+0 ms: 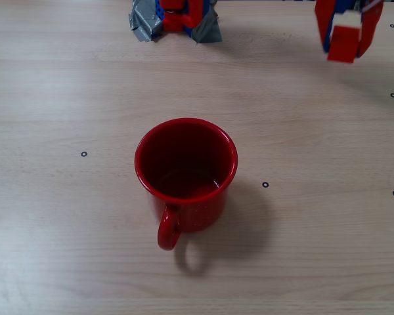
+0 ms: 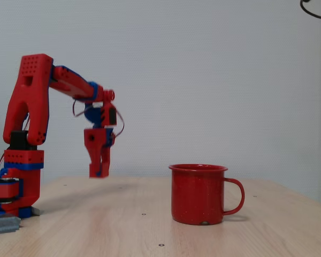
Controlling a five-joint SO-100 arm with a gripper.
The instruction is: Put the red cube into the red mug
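Note:
The red mug [image 1: 186, 197] stands upright near the table's middle, its inside showing nothing and its handle toward the front edge in the overhead fixed view. From the side the red mug [image 2: 198, 195] has its handle on the right. My gripper [image 1: 348, 51] hangs at the back right, lifted off the table and shut on the red cube [image 1: 344, 41]. In the side fixed view my gripper [image 2: 99, 170] points down, well left of the mug, a little above the tabletop. There the cube does not stand out from the red fingers.
The arm's base [image 1: 177, 18] sits at the back edge, held by grey tape [image 1: 144, 26]; from the side the base [image 2: 13, 195] is at far left. Small black dots [image 1: 265, 184] mark the wooden table. A white wall is behind.

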